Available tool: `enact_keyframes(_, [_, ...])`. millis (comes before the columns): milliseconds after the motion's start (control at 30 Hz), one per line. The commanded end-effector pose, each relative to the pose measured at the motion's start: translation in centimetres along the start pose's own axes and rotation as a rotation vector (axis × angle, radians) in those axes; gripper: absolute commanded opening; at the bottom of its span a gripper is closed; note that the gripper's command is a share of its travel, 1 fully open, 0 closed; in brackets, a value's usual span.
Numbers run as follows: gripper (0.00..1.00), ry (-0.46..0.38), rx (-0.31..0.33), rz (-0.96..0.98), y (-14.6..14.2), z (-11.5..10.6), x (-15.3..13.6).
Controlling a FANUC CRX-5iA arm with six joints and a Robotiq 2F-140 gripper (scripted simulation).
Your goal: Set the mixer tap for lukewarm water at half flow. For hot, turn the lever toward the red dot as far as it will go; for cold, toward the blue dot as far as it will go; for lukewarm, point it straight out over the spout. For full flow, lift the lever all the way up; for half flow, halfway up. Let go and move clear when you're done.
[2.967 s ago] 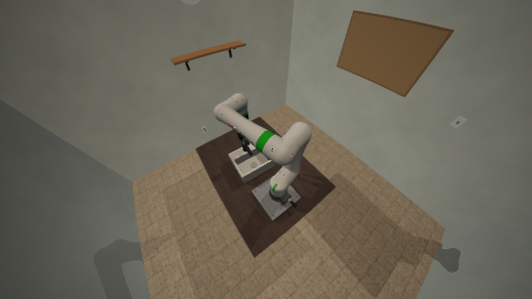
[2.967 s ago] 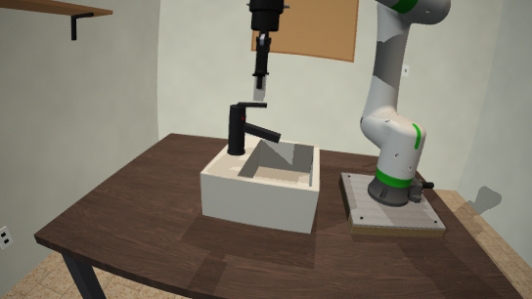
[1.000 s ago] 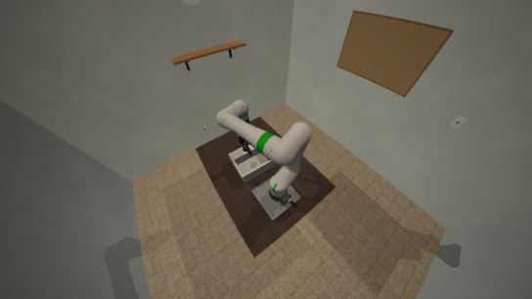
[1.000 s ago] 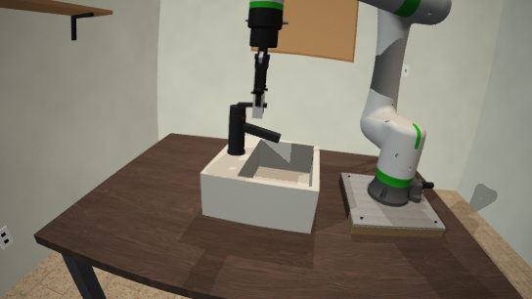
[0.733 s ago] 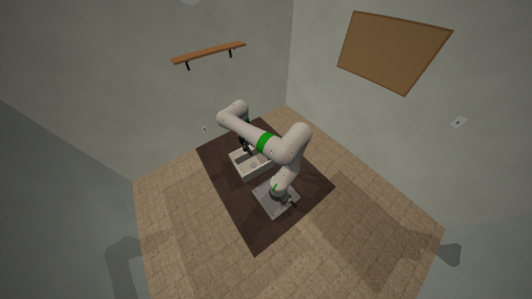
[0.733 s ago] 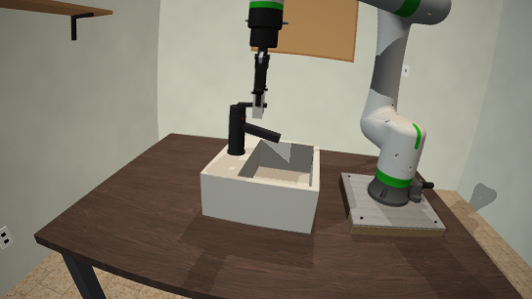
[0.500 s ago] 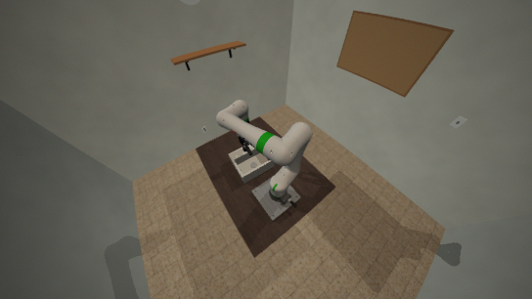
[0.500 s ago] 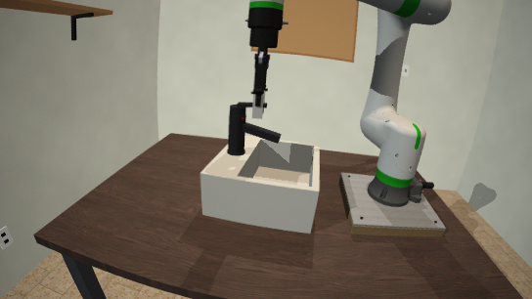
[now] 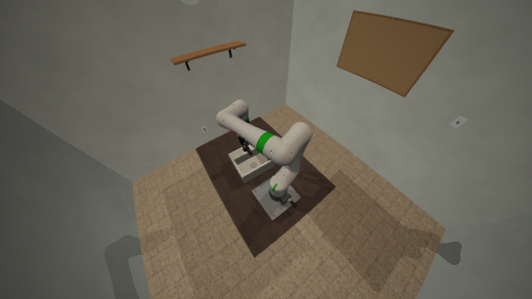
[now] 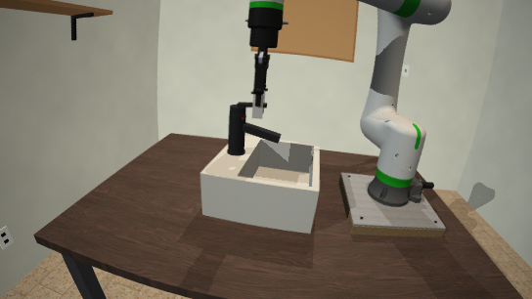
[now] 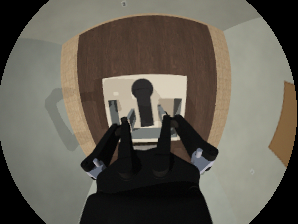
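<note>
At the back left corner of the white sink (image 10: 259,205) stands the black mixer tap (image 10: 238,128), lever (image 10: 243,105) on top, spout (image 10: 262,132) angled out over the basin. Red dot (image 10: 243,119) shows on the tap body. End effector (image 10: 258,108) hangs vertical just beside the lever tip, fingers partly open, nothing gripped; contact with the lever cannot be told. Wrist view: fingers straddle the lever below. Sink sits on the dark wood tabletop (image 10: 122,215), arm base plate (image 10: 430,220) just right of the sink.
</note>
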State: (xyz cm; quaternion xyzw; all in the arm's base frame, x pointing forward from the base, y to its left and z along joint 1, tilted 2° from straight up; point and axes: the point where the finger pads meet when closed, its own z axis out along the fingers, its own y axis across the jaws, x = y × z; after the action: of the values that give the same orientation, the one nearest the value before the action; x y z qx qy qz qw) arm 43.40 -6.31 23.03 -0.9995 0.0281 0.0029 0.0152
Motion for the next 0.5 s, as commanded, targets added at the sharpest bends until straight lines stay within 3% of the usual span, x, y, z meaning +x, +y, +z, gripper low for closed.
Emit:
enact_keyframes(0, [0.39,0.000,0.000,0.000,0.00,-0.02,0.01])
enact_keyframes(133, [0.39,0.000,0.000,0.000,0.00,-0.02,0.01])
enact_keyframes(167, [0.00,0.000,0.000,0.000,0.00,-0.02,0.01])
enact_keyframes(467, [0.00,0.000,0.000,0.000,0.00,-0.02,0.01])
